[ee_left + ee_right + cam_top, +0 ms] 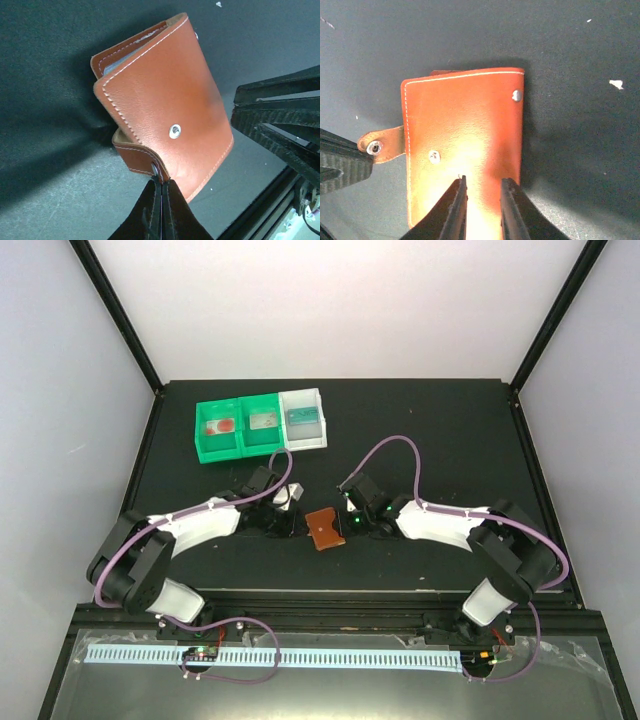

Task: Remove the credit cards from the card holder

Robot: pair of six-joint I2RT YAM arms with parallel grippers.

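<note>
The brown card holder (325, 528) lies folded shut on the black table between my two grippers. In the left wrist view the card holder (165, 95) shows its stitched cover and a snap stud. A thin pale edge of the credit cards (131, 49) peeks out between the covers; the rest of the cards are hidden. My left gripper (162, 184) is shut on the holder's little tab at its near corner, and it also shows in the top view (298, 524). My right gripper (483, 181) is open a small way, its fingertips over the holder's cover (465, 120), holding nothing.
Two green bins (238, 428) and a white bin (303, 420) stand in a row behind the arms, each with a small item inside. In the right wrist view the tab (382, 145) sticks out to the left, beside my left gripper's dark finger (342, 162).
</note>
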